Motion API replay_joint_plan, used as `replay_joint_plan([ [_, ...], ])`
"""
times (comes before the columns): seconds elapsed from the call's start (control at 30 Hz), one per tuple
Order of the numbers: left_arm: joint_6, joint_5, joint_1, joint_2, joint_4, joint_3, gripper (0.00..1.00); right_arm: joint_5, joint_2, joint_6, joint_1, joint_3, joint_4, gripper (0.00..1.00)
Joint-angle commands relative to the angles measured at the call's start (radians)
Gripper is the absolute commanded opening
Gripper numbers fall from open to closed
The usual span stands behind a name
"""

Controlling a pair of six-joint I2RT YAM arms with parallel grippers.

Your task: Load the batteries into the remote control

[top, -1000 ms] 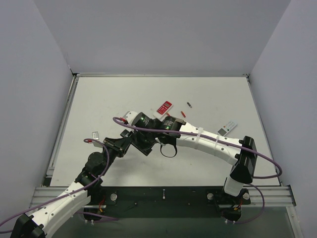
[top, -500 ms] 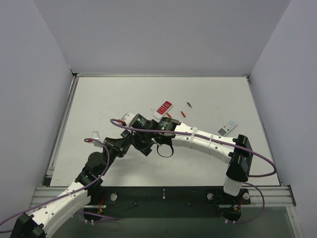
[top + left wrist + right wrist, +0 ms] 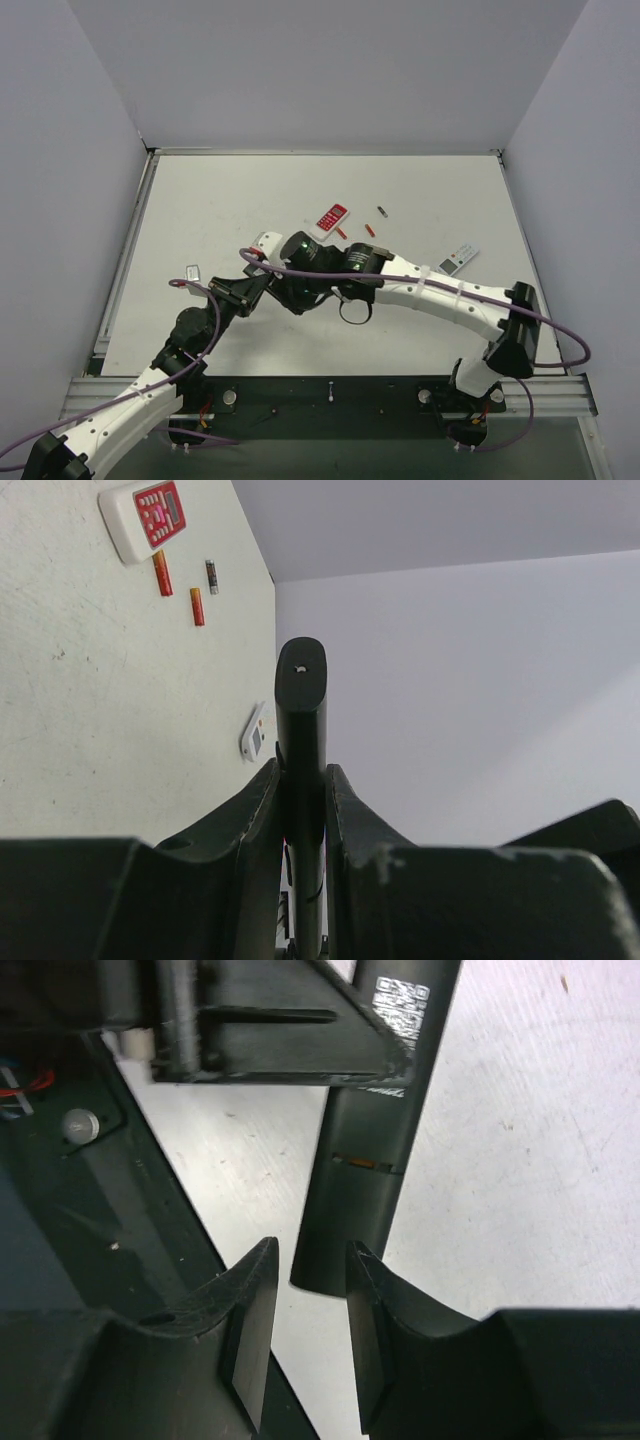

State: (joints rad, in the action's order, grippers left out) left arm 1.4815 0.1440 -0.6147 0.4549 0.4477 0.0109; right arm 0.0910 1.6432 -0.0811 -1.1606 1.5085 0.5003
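My left gripper (image 3: 301,770) is shut on the long black remote control (image 3: 301,720) and holds it edge-on above the table. In the right wrist view the remote control (image 3: 365,1190) hangs from the left gripper, with an orange glint at a seam across its back. My right gripper (image 3: 312,1305) is open, its fingertips on either side of the remote's free end and apart from it. In the top view both grippers meet mid-table, left (image 3: 268,283) and right (image 3: 305,290). Two reddish-orange batteries (image 3: 161,573) (image 3: 197,606) and a darker one (image 3: 211,576) lie on the table.
A red-and-white remote (image 3: 331,217) lies at mid-back beside the batteries (image 3: 369,229). A small white-grey remote (image 3: 458,259) lies at the right. A small grey piece (image 3: 193,270) and a reddish bit (image 3: 180,283) at the left are parts of the left arm. Grey walls enclose the table.
The right arm has swung, its elbow moving right and its wrist shifting slightly right and nearer. The left gripper has kept its hold on the black remote.
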Motion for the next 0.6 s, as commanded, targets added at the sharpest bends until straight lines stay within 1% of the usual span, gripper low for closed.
replay_joint_plan([
  [0.0, 0.002, -0.023, -0.005, -0.025, 0.049, -0.063, 0.0, 0.125, -0.222, 0.144, -0.016, -0.146, -0.179, 0.3],
  [0.07, -0.003, -0.027, -0.003, -0.039, 0.037, -0.06, 0.0, 0.189, -0.279, 0.211, -0.011, -0.194, -0.218, 0.33],
  [0.1, -0.004, -0.029, -0.003, -0.044, 0.026, -0.06, 0.0, 0.214, -0.293, 0.274, -0.013, -0.23, -0.223, 0.34],
  [0.17, -0.007, -0.04, -0.003, -0.051, 0.019, -0.058, 0.0, 0.251, -0.315, 0.3, -0.01, -0.252, -0.223, 0.37],
  [0.23, -0.01, -0.05, -0.003, -0.053, 0.013, -0.054, 0.0, 0.286, -0.321, 0.319, -0.002, -0.271, -0.217, 0.43],
  [0.27, -0.013, -0.058, -0.003, -0.055, 0.008, -0.051, 0.0, 0.346, -0.324, 0.332, 0.001, -0.275, -0.21, 0.43],
  [0.37, -0.029, -0.083, -0.003, -0.045, -0.009, -0.031, 0.0, 0.418, -0.316, 0.395, 0.007, -0.277, -0.181, 0.44],
  [0.57, -0.047, -0.121, -0.003, -0.013, -0.012, -0.017, 0.0, 0.452, -0.315, 0.604, 0.01, -0.286, -0.128, 0.46],
])
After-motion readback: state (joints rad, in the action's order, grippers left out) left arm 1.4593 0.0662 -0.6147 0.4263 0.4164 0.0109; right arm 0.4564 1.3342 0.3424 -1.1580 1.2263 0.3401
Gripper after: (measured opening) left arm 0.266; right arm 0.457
